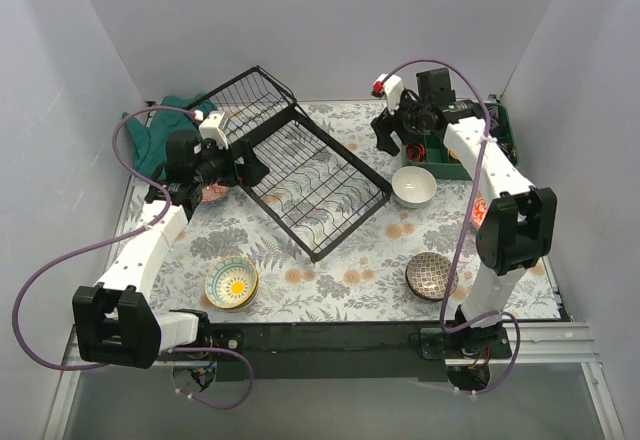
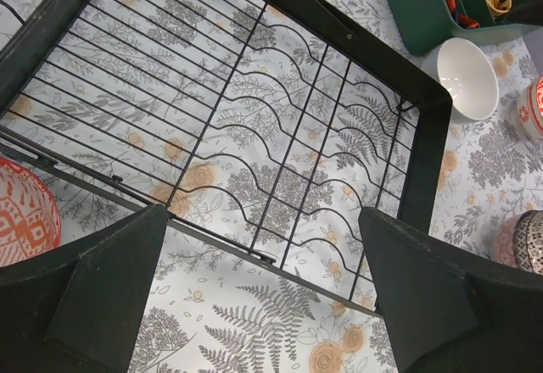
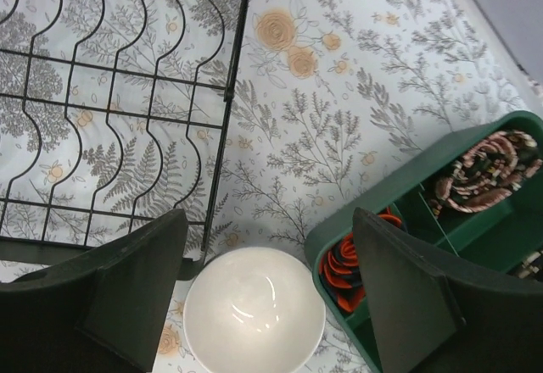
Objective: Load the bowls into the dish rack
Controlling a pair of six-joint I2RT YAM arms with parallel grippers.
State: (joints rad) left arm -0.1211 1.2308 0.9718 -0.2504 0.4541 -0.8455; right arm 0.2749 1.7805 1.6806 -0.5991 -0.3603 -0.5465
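At least five bowls (image 1: 413,186), one dish rack (image 1: 318,175), one green compartment tray (image 1: 447,171), one teal cloth (image 1: 150,140).

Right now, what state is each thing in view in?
Rack, empty, panel swung open.
White bowl, upright on the table, empty, outside the rack.
Yellow bowl, upright on the table.
Dark bowl, upright on the table.
Red bowl, on the table beside the rack.
Tray, compartments filled.
Left tool, open, empty.
Right tool, open, empty, above the white bowl.
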